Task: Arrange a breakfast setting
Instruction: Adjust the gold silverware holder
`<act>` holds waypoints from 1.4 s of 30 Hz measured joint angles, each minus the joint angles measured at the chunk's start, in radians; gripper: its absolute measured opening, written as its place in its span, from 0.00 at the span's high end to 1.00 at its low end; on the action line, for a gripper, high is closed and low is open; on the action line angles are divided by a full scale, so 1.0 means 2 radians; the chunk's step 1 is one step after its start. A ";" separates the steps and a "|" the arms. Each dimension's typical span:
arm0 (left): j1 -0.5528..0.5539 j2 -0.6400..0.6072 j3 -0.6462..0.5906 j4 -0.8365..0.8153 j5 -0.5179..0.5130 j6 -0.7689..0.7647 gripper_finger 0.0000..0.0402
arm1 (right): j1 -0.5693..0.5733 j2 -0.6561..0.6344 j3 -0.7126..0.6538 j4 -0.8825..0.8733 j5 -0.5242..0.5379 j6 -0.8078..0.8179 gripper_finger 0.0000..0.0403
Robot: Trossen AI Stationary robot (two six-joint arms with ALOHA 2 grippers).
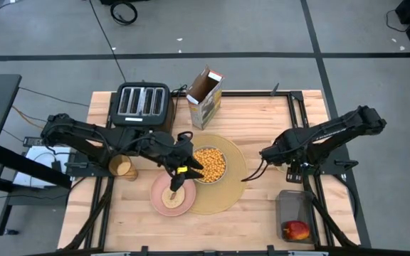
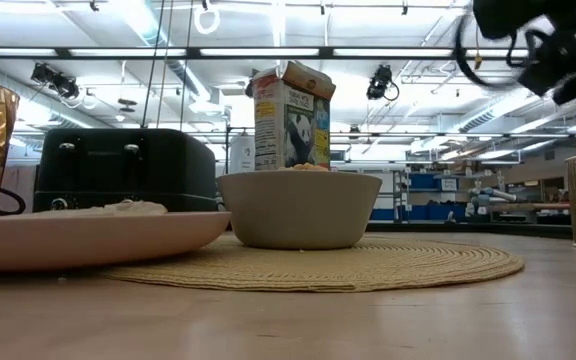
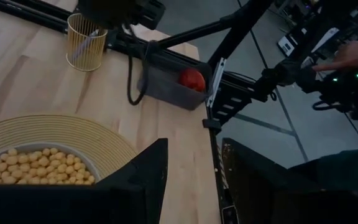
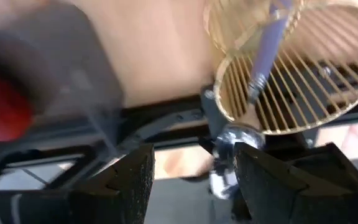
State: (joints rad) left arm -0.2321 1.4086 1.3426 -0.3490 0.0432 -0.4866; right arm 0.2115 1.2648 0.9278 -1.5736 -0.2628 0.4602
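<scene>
High view: the left gripper (image 1: 179,178) hangs over the left edge of the pale grey bowl on the placemat; the pink plate (image 1: 164,204) with the round bread piece (image 1: 173,194) sits just beside the bowl. Low view: plate and bowl stand close together, with no gripper between them. Left wrist view: the jaws stand apart and empty, the red apple (image 3: 191,79) well beyond them. Right wrist view: the right gripper (image 4: 194,180), jaws parted, has the metal spoon (image 4: 229,155) between its fingers above a wire holder (image 4: 291,74). Judged step: fetching the spoon; close squarely on the handle and lift straight, clear of the holder.
</scene>
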 joint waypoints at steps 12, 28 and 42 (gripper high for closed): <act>0.013 0.000 0.000 0.007 -0.013 -0.001 0.61 | -0.024 0.041 0.181 0.000 -0.065 0.044 0.45; 0.015 0.000 0.000 0.025 -0.015 -0.066 0.61 | -0.043 0.056 0.135 0.000 0.043 -0.087 0.47; -0.017 0.000 0.000 0.025 -0.133 -0.134 0.61 | -0.019 0.041 -0.051 0.004 0.094 -0.114 0.47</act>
State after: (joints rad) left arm -0.2660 1.4090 1.3418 -0.2986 -0.2220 -0.7552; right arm 0.1739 1.3464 0.8252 -1.5659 -0.0743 0.2330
